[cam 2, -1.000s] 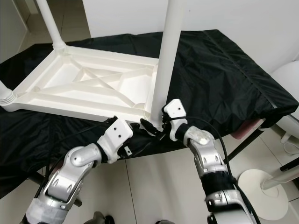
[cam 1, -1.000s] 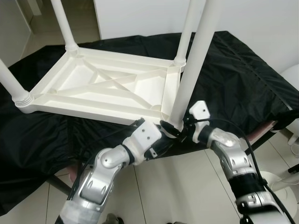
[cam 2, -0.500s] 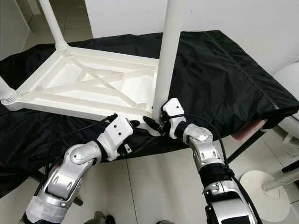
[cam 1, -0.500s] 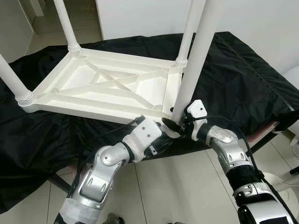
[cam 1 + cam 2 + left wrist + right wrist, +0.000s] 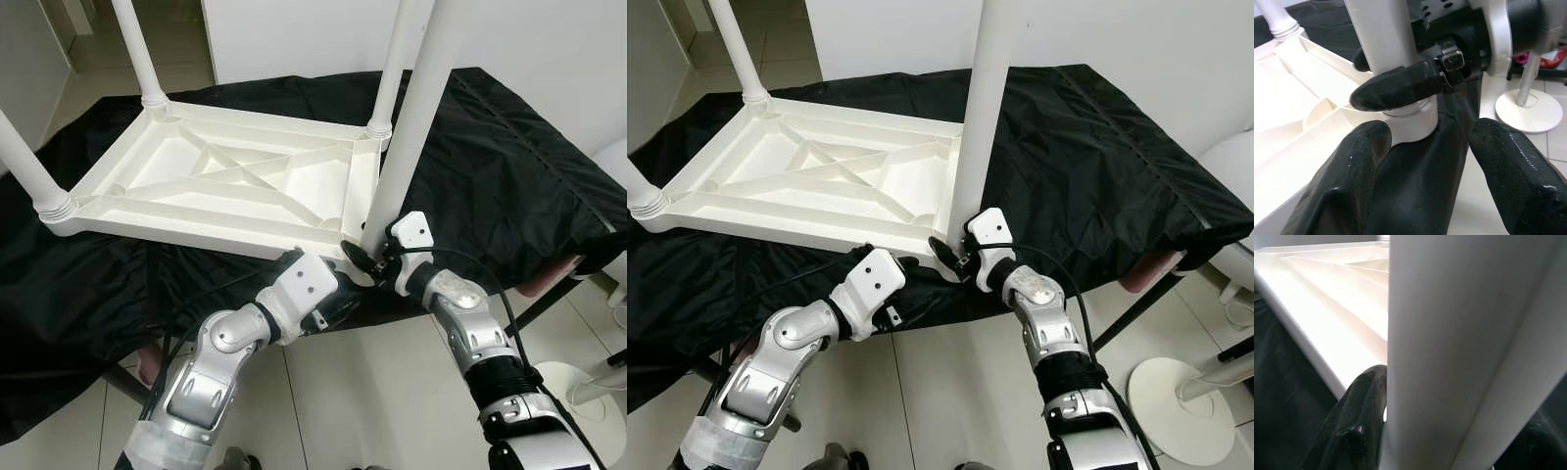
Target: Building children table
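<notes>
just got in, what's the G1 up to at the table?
It is putting together a small white plastic table that lies upside down on a black cloth-covered surface. The right tool is clamped around the base of the near white leg, which stands in the corner socket. The left tool hovers open just below that corner, touching nothing. The three other legs are already standing in their sockets.

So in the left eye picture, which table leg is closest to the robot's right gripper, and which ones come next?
From the right gripper, nearest first:
1. The leg it grips, at the near right corner of the upturned tabletop.
2. The far right leg, just behind, at the next corner.
3. The far left leg and near left leg: both well off to the left, too close to call.
</notes>
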`<state>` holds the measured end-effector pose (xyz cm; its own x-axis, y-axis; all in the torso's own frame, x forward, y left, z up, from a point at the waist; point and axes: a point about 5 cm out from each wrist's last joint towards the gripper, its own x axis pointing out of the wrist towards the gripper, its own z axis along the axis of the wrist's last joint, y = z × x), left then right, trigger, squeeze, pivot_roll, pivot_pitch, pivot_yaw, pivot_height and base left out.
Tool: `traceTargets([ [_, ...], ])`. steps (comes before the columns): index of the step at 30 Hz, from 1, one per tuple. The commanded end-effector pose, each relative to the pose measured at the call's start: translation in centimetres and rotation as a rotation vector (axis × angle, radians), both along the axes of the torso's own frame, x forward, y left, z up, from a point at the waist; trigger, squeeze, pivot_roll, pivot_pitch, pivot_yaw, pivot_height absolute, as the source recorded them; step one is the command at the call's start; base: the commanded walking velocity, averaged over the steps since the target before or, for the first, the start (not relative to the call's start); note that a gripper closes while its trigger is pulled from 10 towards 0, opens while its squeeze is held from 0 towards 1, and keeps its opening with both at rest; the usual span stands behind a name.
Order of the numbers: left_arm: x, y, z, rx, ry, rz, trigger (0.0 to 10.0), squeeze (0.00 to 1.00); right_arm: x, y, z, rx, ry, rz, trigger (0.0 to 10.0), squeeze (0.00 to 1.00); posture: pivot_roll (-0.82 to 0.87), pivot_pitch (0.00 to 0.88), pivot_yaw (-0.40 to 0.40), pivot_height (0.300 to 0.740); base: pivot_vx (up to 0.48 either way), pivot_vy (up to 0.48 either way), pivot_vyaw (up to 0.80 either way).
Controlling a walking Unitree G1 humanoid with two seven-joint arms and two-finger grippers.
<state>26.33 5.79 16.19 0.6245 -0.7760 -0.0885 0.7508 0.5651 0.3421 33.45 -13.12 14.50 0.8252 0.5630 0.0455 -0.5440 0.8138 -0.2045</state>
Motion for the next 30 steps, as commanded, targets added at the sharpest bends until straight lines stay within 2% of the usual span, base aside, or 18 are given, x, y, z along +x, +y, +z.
traceTargets([
  [1,0.7,0.6,-0.1,-0.023,-0.033,0.148,10.0,0.00,0.0,-0.8,-0.2,-0.006,0.013,-0.067,10.0,0.00,-0.08,0.112,0.019,0.740,0.000,0.000,0.00],
  [2,0.8,0.8,0.0,-0.043,-0.024,0.168,10.0,0.00,-0.3,-0.6,0.1,0.039,-0.003,-0.150,10.0,0.00,-0.08,0.114,0.018,0.740,0.000,0.000,0.00],
  [7,1.1,1.3,-0.3,-0.070,-0.010,0.223,10.0,0.00,-1.0,0.0,-0.1,0.093,-0.007,-0.257,10.0,0.00,-0.08,0.118,0.012,0.740,0.000,0.000,0.00],
  [11,1.6,1.8,-0.5,-0.147,0.028,0.301,10.0,0.00,-2.3,1.1,-0.4,0.162,-0.014,-0.416,10.0,0.00,-0.08,0.124,0.013,0.740,0.000,0.000,0.00],
  [15,1.9,2.1,-0.6,-0.151,0.025,0.354,10.0,0.00,-2.8,1.7,-0.2,0.203,-0.015,-0.472,10.0,0.00,-0.09,0.126,0.015,0.740,0.000,0.000,0.00],
  [21,2.2,2.3,-0.6,-0.173,0.029,0.378,10.0,0.00,-2.9,2.0,0.3,0.228,-0.036,-0.480,10.0,0.00,-0.09,0.133,0.023,0.740,0.000,0.000,0.00],
  [22,2.6,2.5,-0.4,-0.202,0.038,0.418,10.0,0.00,-3.0,2.0,0.5,0.240,-0.047,-0.493,10.0,0.25,-0.09,0.139,0.018,0.740,0.000,0.000,0.00],
  [23,2.6,2.5,-0.4,-0.202,0.038,0.418,10.0,0.00,-3.0,2.0,0.5,0.240,-0.047,-0.493,10.0,0.25,-0.09,0.139,0.018,0.740,0.000,0.000,0.00],
  [24,3.1,2.5,0.0,-0.288,0.071,0.470,10.0,0.00,-3.1,1.6,1.0,0.289,-0.053,-0.523,10.0,1.00,-0.09,0.161,0.012,0.740,0.000,0.000,0.00],
  [29,2.9,2.5,0.2,-0.324,0.083,0.481,10.0,0.00,-3.6,1.5,1.5,0.319,-0.070,-0.522,10.0,1.00,-0.08,0.169,0.016,0.740,0.000,0.000,0.00],
  [30,2.8,2.5,0.3,-0.326,0.081,0.475,10.0,0.00,-3.7,1.6,1.5,0.318,-0.074,-0.510,10.0,0.89,-0.08,0.169,0.016,0.740,0.000,0.000,0.00],
])
